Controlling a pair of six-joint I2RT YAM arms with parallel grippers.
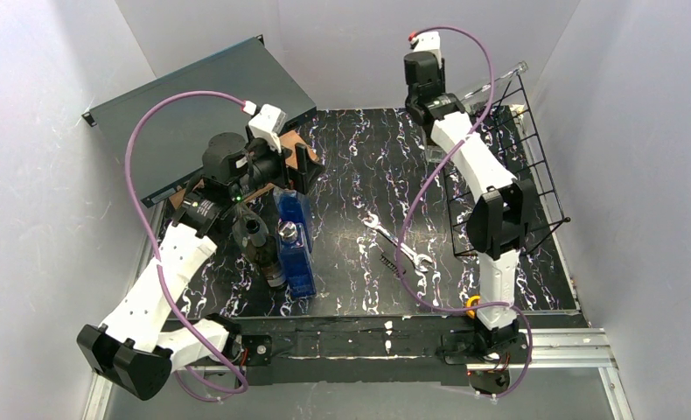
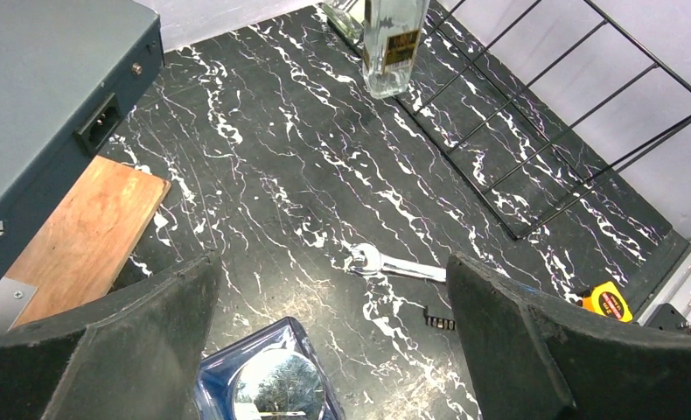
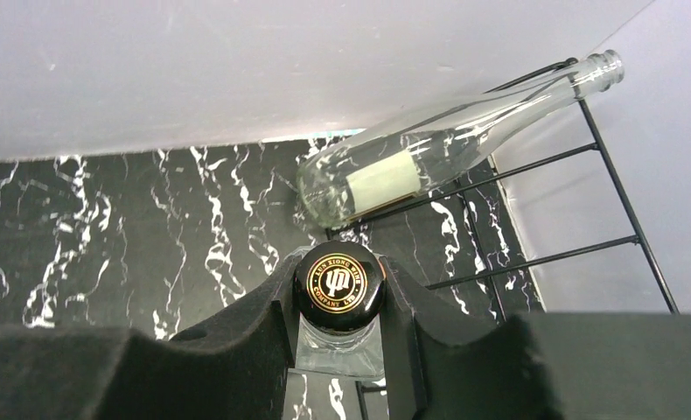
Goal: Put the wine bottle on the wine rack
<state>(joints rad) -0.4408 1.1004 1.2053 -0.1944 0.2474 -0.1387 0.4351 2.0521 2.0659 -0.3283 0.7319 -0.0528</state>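
Note:
My right gripper (image 3: 339, 261) is shut on the neck of the wine bottle, a clear square bottle with a black gold-printed cap (image 3: 339, 289). The left wrist view shows this wine bottle (image 2: 393, 44) upright at the left edge of the black wire wine rack (image 2: 569, 131). A second clear bottle (image 3: 429, 157) lies slanted on the wine rack (image 3: 604, 175) with its neck up toward the wall. At the left side, my left gripper (image 2: 331, 262) hangs open and empty above a blue bottle (image 2: 272, 376).
A dark bottle (image 1: 259, 245) stands beside the blue bottle (image 1: 294, 236). A wrench (image 1: 394, 241) and a small bit holder (image 2: 438, 318) lie mid-table. A yellow tape measure (image 2: 606, 300) sits near the front right. A grey metal case (image 1: 193, 114) and a wooden board (image 2: 88, 236) lie at the back left.

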